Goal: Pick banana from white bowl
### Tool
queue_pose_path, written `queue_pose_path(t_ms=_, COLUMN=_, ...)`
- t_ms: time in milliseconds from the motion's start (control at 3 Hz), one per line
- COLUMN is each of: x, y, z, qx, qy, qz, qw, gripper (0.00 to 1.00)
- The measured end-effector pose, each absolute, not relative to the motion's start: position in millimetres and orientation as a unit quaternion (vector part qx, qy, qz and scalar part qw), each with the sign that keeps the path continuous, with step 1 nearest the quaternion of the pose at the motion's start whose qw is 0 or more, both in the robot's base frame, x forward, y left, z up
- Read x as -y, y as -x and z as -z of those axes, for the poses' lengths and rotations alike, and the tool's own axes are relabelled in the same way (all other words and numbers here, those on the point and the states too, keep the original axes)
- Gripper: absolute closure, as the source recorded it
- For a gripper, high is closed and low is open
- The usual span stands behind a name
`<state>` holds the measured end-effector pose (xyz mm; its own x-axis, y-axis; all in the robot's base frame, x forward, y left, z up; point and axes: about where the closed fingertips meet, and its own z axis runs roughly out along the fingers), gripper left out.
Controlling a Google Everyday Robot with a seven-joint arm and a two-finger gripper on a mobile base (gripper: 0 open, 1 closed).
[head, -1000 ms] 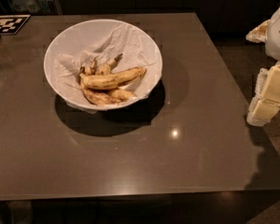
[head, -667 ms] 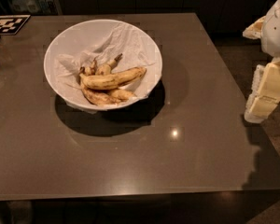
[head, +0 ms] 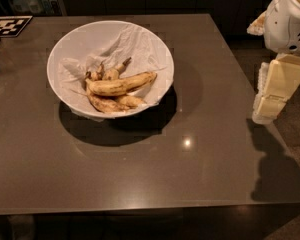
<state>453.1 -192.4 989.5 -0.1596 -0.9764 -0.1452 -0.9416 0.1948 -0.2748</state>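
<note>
On the dark bench [head: 200,179], toward the back left, sits the white bowl [head: 65,54], lined with crumpled paper [head: 125,39]. The banana [head: 121,84] lies across a few smaller, browner bananas [head: 110,104] inside it. The gripper [head: 266,109] hangs just off the bench's right edge, well apart from the bowl. It's wide open.

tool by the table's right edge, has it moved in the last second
Yes. The tool, hanging beside the table's right edge, has shifted slightly left, closer to that edge and the white bowl, which stayed put.
</note>
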Motion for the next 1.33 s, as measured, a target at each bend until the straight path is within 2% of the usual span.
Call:
queue_pose_path(t_ms=333, x=186, y=-461, z=-985, qx=-0.756, qy=0.635, qz=0.066, qw=0.145, gripper=0.0)
queue_pose_path(t_ms=1000, x=106, y=-512, z=-1008, qx=-0.681, qy=0.71, qz=0.095, qw=0.15, gripper=0.0)
queue_pose_path(t_ms=1333, x=97, y=-515, z=-1012, qx=-0.675, qy=0.713, qz=0.1, qw=0.159, gripper=0.0)
